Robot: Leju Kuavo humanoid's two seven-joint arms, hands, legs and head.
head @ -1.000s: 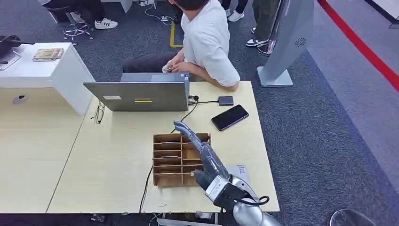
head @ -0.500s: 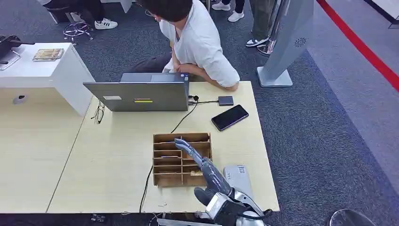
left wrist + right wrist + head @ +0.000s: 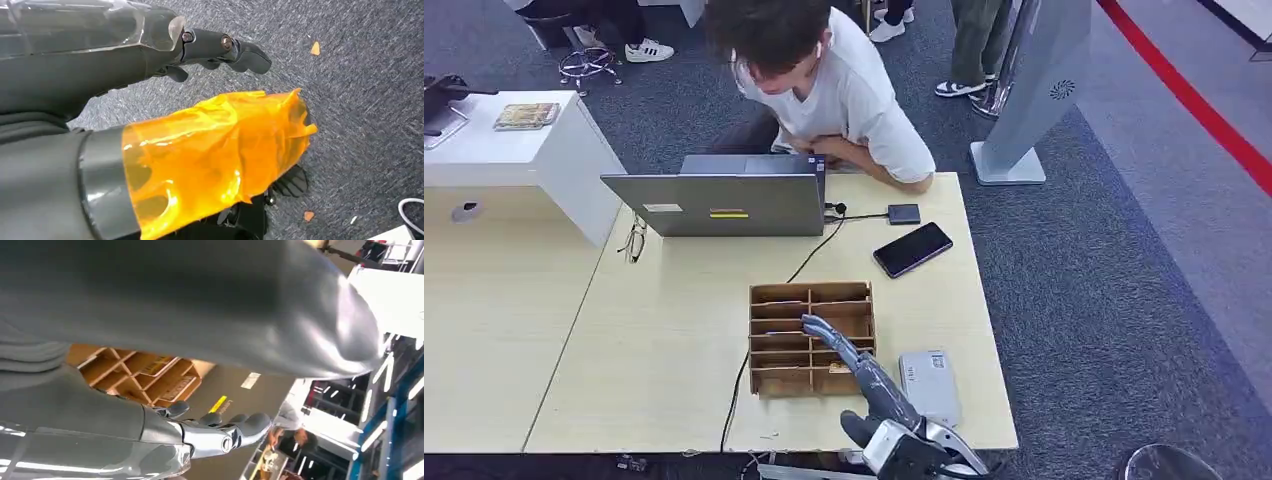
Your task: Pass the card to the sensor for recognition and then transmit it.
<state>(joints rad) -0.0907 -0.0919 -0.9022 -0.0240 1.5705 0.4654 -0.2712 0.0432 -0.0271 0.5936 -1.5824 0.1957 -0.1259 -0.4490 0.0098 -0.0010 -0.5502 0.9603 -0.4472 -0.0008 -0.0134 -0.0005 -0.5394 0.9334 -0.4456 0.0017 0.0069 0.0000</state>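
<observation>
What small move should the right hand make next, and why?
Probably lower the right hand into the compartmented wooden box and close its fingers on a card. The hand hovers over the box's near right slots, fingers extended and holding nothing, and the grey rectangular device beside the box, likely the sensor, has nothing on it.

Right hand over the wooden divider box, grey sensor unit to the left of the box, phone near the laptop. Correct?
Not quite: in the head view the grey sensor unit sits right of the wooden divider box, not left. The right hand is over the box, and the phone lies near the laptop.
</observation>
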